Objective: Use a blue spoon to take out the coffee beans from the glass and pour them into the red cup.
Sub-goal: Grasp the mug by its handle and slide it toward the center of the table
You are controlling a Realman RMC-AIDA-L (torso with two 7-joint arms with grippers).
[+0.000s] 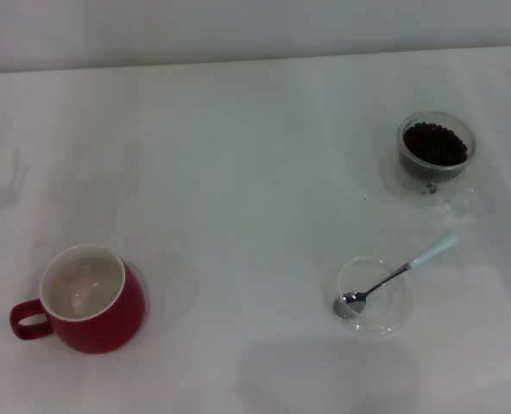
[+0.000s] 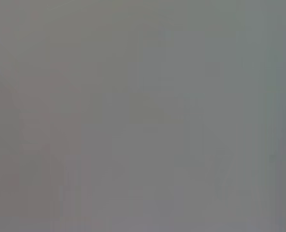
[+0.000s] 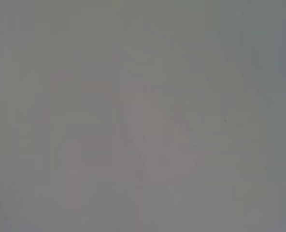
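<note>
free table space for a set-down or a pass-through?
Widest bare patch: mid-table, between the red cup and the shallow dish. Also bare behind the cup. Crowded on the right: glass of coffee beans, blue spoon resting in the dish.

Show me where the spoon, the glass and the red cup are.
spoon point(image 1: 385, 283), head view, middle of the metal shaft.
glass point(image 1: 406, 166), head view, clear side wall.
red cup point(image 1: 124, 321), head view, red outer wall.

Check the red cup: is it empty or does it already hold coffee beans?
Empty. The red cup stands upright and its white inside shows no beans; the coffee beans all sit in the glass.
</note>
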